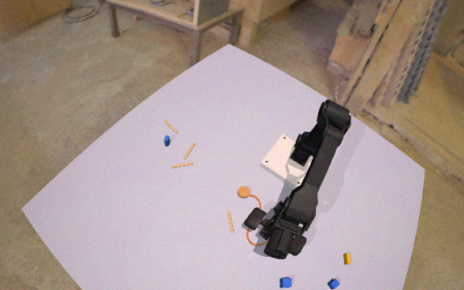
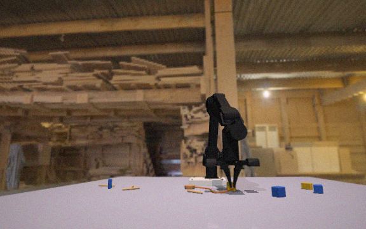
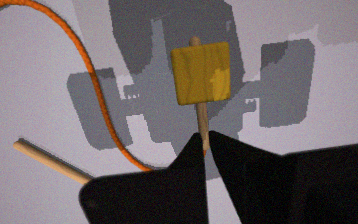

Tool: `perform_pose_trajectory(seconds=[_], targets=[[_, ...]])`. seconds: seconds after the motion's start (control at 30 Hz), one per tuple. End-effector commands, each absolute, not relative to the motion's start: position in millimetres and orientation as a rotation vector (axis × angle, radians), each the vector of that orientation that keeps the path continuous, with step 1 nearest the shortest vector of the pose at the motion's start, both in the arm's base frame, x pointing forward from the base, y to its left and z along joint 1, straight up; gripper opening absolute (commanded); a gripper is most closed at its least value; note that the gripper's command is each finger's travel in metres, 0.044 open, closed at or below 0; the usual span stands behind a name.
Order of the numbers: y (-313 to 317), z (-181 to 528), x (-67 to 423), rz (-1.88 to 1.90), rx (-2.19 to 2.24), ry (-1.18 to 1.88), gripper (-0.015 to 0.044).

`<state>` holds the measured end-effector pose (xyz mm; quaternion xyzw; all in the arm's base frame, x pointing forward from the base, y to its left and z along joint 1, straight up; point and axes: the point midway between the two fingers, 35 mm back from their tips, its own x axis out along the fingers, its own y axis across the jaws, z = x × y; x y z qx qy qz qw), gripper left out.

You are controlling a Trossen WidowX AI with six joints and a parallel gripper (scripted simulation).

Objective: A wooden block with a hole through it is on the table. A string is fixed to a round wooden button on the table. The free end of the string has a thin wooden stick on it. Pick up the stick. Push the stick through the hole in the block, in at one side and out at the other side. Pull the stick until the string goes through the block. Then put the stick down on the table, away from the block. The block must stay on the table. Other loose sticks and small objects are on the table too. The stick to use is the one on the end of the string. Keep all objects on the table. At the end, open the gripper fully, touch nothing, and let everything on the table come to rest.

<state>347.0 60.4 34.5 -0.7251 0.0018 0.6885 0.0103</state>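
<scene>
In the wrist view my gripper [image 3: 204, 137] is shut on the rear end of the thin wooden stick [image 3: 202, 117]. The stick runs into the yellow wooden block [image 3: 200, 72], and its tip shows just beyond the block's far side. The orange string [image 3: 97, 95] [image 1: 252, 241] [image 2: 213, 191] curves from the fingers back to the round wooden button [image 1: 243, 192] [image 2: 189, 187]. In the exterior view the gripper [image 2: 232, 186] points straight down, close to the table, with the block at its tips. In the top view the arm hides the block.
A loose stick [image 1: 230, 221] [image 3: 50, 161] [image 2: 195, 191] lies left of the gripper. Three more sticks [image 1: 182, 164] and a small blue piece [image 1: 167, 140] lie far left. Two blue cubes [image 1: 285, 282] [image 1: 333, 283] and a yellow piece [image 1: 347, 258] lie near the front edge. The arm's white base [image 1: 278, 157] is behind.
</scene>
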Motion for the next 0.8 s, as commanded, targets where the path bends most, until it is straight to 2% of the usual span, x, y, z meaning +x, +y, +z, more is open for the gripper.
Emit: perform_pose_trajectory(seconds=[0.0, 0.4, 0.57, 0.67, 0.77], targets=[[60, 33, 341, 2.151, -2.26, 0.016, 0.0], [60, 33, 326, 2.151, -2.259, 0.015, 0.0], [61, 34, 328, 2.152, -2.261, 0.005, 0.0121], [61, 44, 329, 2.151, -2.261, 0.005, 0.0121], [61, 90, 329, 2.151, -2.262, 0.005, 0.0121]])
